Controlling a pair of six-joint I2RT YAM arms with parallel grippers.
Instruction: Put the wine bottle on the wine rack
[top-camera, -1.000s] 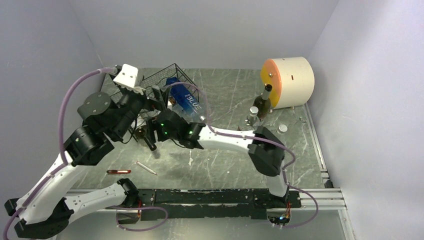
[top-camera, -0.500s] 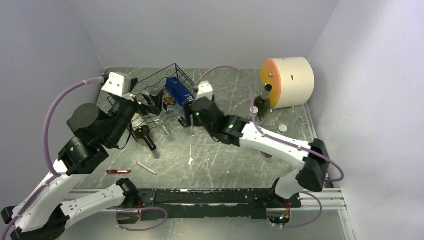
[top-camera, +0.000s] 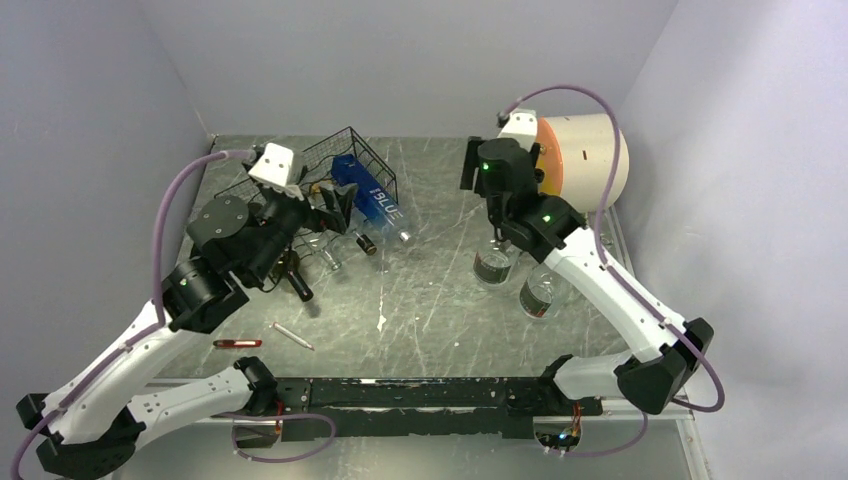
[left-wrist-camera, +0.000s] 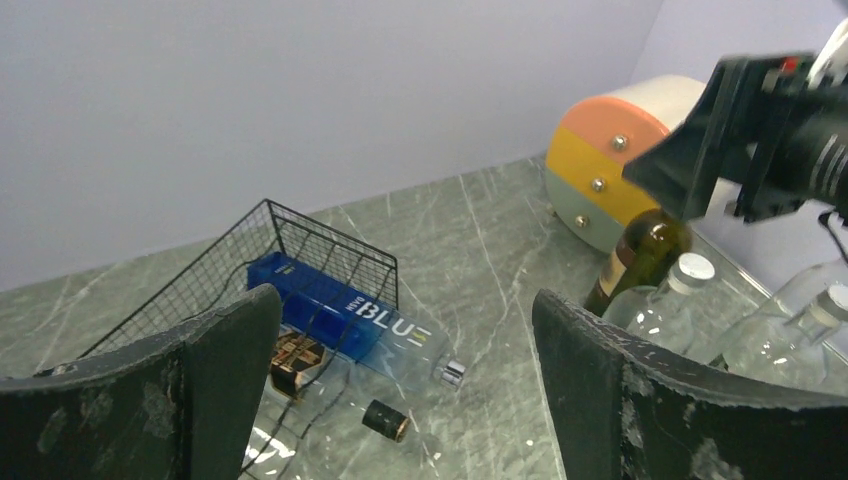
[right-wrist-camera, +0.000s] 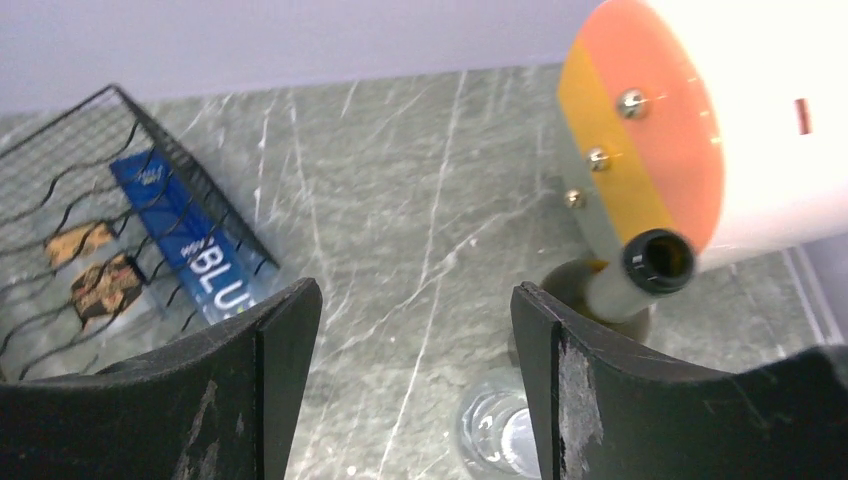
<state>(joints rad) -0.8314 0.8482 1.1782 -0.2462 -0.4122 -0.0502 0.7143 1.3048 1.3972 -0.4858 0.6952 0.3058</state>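
Observation:
The dark wine bottle (left-wrist-camera: 645, 255) stands upright in front of the drum. In the right wrist view its open mouth (right-wrist-camera: 657, 262) shows just above my right finger. In the top view my right arm hides it. My right gripper (top-camera: 505, 222) hangs open and empty above the standing bottles (right-wrist-camera: 415, 300). The black wire wine rack (top-camera: 340, 165) stands at the back left, with a blue bottle (top-camera: 378, 203) and a clear, brown-labelled, black-capped bottle (top-camera: 366, 243) lying in it. My left gripper (top-camera: 335, 205) is open and empty beside the rack (left-wrist-camera: 405, 340).
A white drum (top-camera: 590, 150) with an orange and yellow face lies at the back right. Two clear bottles (top-camera: 493, 265) (top-camera: 537, 292) stand near the wine bottle. A dark bottle (top-camera: 295, 278) lies at the front edge of the rack. A red pen (top-camera: 237, 343) and a white stick (top-camera: 292, 336) lie near the front.
My right arm has swung from the rack across to the right, over the standing bottles, and now covers the wine bottle in the top view. My left gripper shifted slightly by the rack.

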